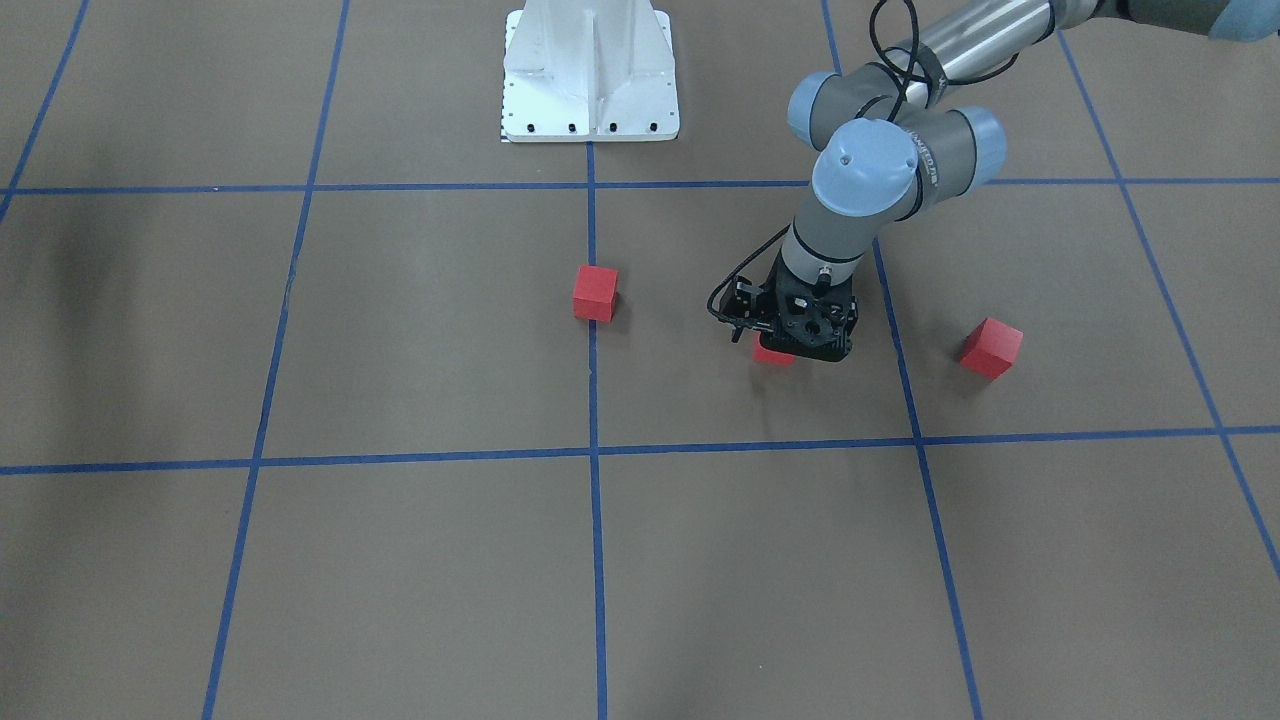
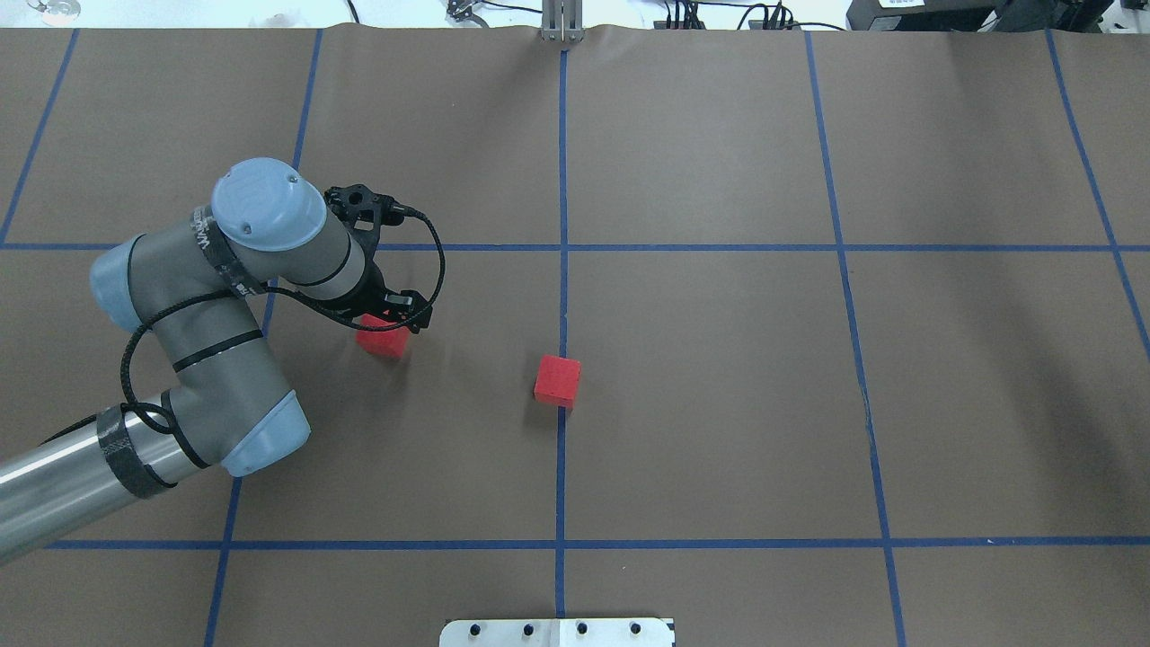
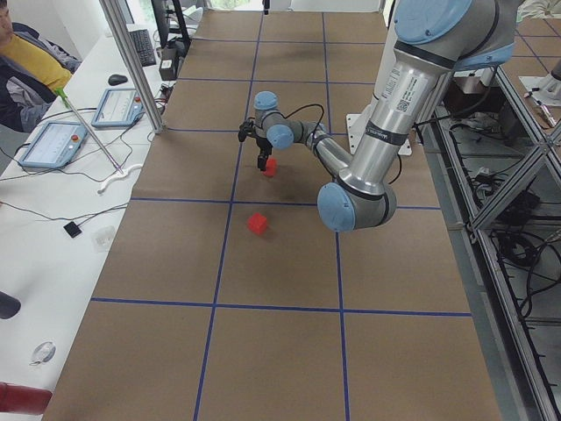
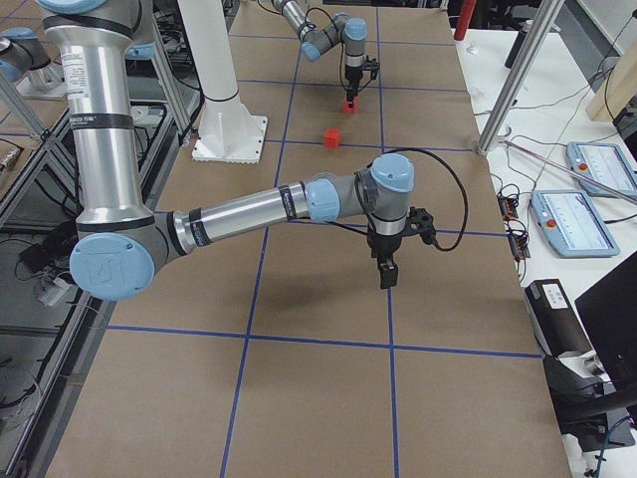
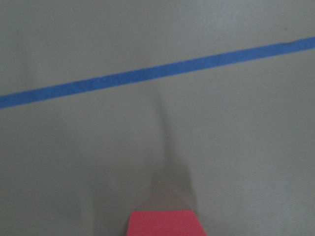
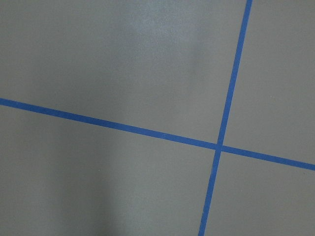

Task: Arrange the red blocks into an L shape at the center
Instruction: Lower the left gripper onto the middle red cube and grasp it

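Overhead exterior: red block (image 2: 382, 343) partly hidden

Lit evenly from overhead, with soft faint shadows; sharp in exterior views, blurred on the left wrist's red block (image 5: 165, 223).
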`<state>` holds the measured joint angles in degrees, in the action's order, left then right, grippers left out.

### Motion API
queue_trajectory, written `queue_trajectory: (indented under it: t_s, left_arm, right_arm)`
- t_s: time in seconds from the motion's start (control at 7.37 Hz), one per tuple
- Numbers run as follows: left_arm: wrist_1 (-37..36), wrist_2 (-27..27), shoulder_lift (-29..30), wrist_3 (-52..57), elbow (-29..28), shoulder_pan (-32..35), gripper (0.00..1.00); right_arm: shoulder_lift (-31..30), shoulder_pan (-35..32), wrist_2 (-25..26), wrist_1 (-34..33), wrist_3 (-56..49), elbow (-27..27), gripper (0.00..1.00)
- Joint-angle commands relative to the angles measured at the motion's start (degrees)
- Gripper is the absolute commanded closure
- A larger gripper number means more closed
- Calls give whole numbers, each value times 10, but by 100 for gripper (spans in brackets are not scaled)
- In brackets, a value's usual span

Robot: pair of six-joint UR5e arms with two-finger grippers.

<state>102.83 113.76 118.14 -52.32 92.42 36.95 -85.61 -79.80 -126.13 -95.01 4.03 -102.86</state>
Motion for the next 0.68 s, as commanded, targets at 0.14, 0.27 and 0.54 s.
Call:
queue_trajectory:
  t_s: [0.14,0.27,0.54]
  left_arm:
    - [-3,4,-3,-11,5,-3,94]
    - [-3,3,2,-32,7,-3,100]
    - [-38,5,16,-50,31,-6,100]
  right_arm:
    - [0,0,0,0,0,0,0]
    - [0,0,0,0,0,0,0]
    - [-3,0,0,0,-3,5,0]
